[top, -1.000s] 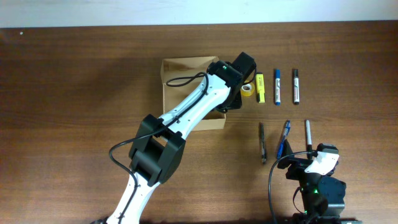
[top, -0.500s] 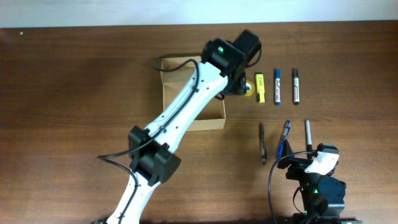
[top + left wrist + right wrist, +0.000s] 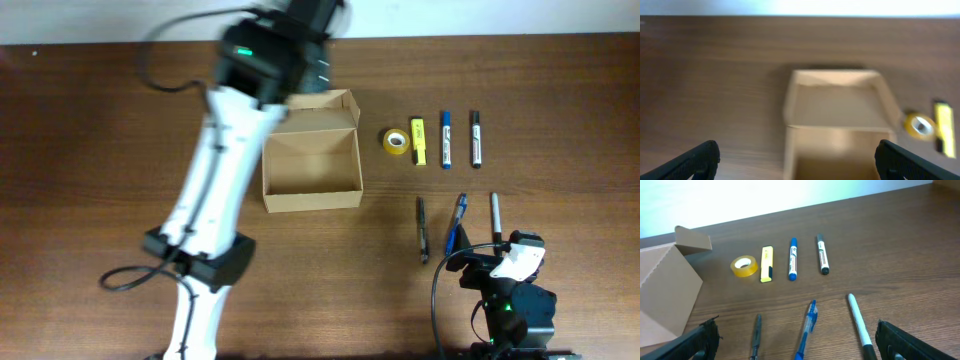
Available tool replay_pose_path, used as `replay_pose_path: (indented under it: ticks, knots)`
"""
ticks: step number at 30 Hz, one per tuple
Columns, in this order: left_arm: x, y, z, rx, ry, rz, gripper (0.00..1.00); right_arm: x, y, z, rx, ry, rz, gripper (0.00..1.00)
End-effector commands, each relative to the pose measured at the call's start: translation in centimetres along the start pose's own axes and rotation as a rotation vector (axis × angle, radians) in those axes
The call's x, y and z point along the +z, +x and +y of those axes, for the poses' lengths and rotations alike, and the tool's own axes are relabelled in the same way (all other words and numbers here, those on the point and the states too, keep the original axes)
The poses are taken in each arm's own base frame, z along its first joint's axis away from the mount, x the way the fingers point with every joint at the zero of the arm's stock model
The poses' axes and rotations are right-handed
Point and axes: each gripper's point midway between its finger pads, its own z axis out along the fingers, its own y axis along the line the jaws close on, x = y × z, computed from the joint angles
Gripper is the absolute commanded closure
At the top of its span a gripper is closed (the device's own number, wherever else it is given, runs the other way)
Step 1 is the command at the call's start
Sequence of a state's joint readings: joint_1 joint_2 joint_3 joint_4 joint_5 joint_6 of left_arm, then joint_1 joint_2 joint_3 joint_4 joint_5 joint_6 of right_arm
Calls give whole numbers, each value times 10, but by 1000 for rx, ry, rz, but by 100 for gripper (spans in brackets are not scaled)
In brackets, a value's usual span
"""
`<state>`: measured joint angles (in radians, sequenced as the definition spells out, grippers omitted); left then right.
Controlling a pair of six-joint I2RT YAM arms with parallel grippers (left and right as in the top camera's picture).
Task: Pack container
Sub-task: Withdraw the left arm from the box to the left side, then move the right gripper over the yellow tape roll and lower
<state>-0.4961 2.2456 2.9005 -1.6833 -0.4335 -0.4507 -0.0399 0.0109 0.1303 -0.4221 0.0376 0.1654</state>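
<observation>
The container, a tan cardboard box [image 3: 311,172], stands open and empty at the table's middle, its lid flap [image 3: 322,103] folded back. It also shows in the left wrist view [image 3: 840,107] and the right wrist view [image 3: 665,295]. My left arm [image 3: 262,58] is raised and blurred over the box's far left corner. Its gripper [image 3: 797,155] is open wide and empty, above and behind the box. My right gripper [image 3: 797,340] is open and empty near the front edge [image 3: 500,262], just short of three pens.
Right of the box lie a yellow tape roll [image 3: 397,141], a yellow highlighter [image 3: 420,141], a blue marker [image 3: 446,139] and a black marker [image 3: 476,138]. Nearer the front lie a dark pen [image 3: 422,229], a blue pen [image 3: 456,222] and a white pen [image 3: 495,220].
My left arm swung from beside the tape roll at the box's right, up and left to the box's far left corner. The box and items stayed put. The right arm has not moved.
</observation>
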Motion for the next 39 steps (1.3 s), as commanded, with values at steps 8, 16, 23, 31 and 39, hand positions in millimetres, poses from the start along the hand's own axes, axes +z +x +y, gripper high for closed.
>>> replay_pose_path:
  ticks: [8,16,23,31,39]
  knots:
    - [11,-20,206,-240,-168,50,0,-18,-32,41,4,-225,-53,1]
    - [95,23,255,-356,-182,256,0,-34,-121,61,6,-250,-1,1]
    - [154,57,239,-364,-117,357,0,8,-154,81,47,-239,423,1]
    - [179,105,225,-353,-96,498,0,81,-175,157,-51,-441,707,1]
    - [180,107,225,-354,-96,505,0,174,-139,158,-104,-343,726,1]
